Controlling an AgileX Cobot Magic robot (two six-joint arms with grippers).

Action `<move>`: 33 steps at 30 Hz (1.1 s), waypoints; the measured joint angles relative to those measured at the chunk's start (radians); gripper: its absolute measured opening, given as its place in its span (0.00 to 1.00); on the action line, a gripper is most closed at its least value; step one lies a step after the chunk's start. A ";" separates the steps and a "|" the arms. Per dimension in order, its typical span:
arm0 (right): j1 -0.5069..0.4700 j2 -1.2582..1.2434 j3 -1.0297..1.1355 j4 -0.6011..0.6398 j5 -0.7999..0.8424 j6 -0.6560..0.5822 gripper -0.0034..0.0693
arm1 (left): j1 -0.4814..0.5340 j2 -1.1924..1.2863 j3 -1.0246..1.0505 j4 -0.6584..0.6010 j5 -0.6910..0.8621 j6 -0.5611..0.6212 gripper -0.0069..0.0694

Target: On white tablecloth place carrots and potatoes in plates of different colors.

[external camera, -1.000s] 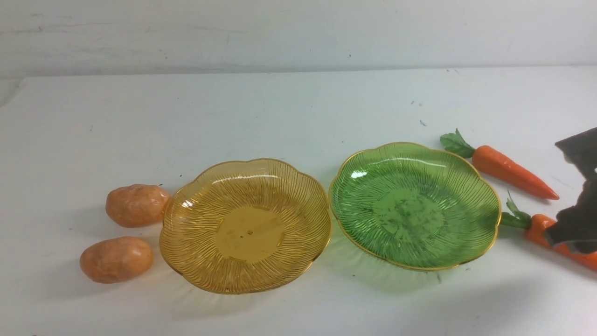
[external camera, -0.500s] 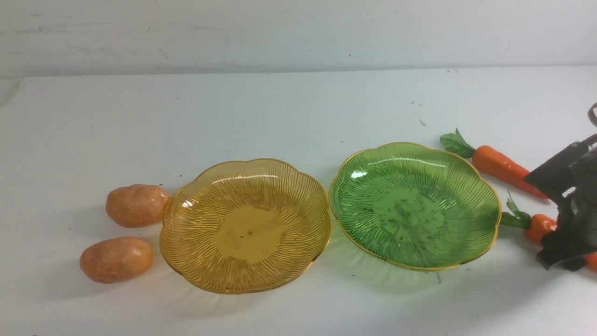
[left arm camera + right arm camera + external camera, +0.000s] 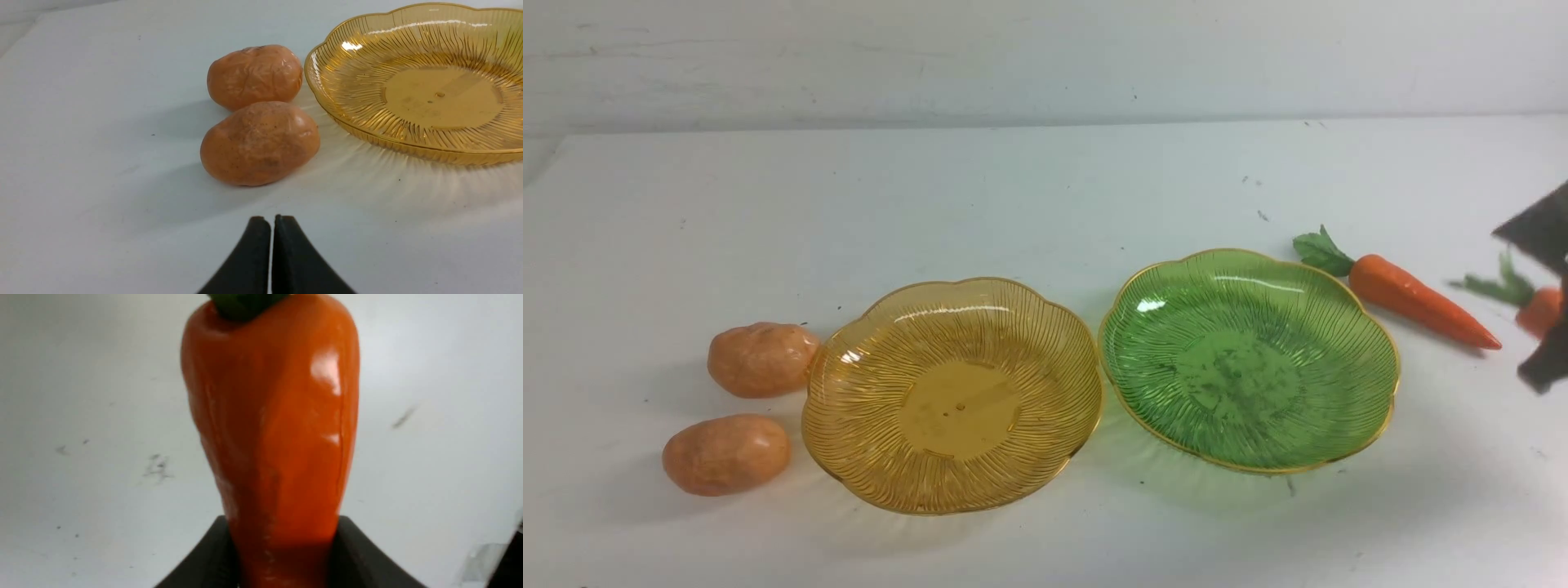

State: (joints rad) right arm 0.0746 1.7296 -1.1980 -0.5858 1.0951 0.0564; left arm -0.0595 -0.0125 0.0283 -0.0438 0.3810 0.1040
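**Right gripper clamps one carrot; plates empty**

The right gripper is closed on a carrot, its dark fingers pressing the orange body from both sides (the pointed end is hidden behind them). In the front view this carrot sits at the far right edge, its leafy top pointing toward the green plate. The second carrot lies on the white tablecloth, just beside that plate's far right rim. The amber plate sits next to the green one, rims nearly touching. Left of it lie the far potato, against its rim, and the near potato. The left gripper is fully closed on nothing, just short of the near potato.
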 joint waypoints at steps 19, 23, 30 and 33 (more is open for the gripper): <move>0.237 0.167 -0.216 0.783 -0.171 -0.204 0.41 | 0.000 0.000 0.000 0.000 0.000 0.000 0.09; 0.259 0.197 -0.216 0.757 -0.190 -0.207 0.50 | 0.000 0.000 0.000 0.000 0.000 0.000 0.09; 0.259 0.197 -0.306 0.677 -0.080 -0.207 0.87 | 0.000 0.000 0.000 0.000 0.000 0.000 0.09; 0.258 0.197 -0.380 0.571 -0.003 -0.203 0.80 | 0.000 0.000 0.000 0.000 0.000 0.000 0.09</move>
State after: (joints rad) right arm 0.3328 1.9263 -1.5777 -0.0145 1.0918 -0.1468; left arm -0.0595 -0.0125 0.0283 -0.0438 0.3810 0.1040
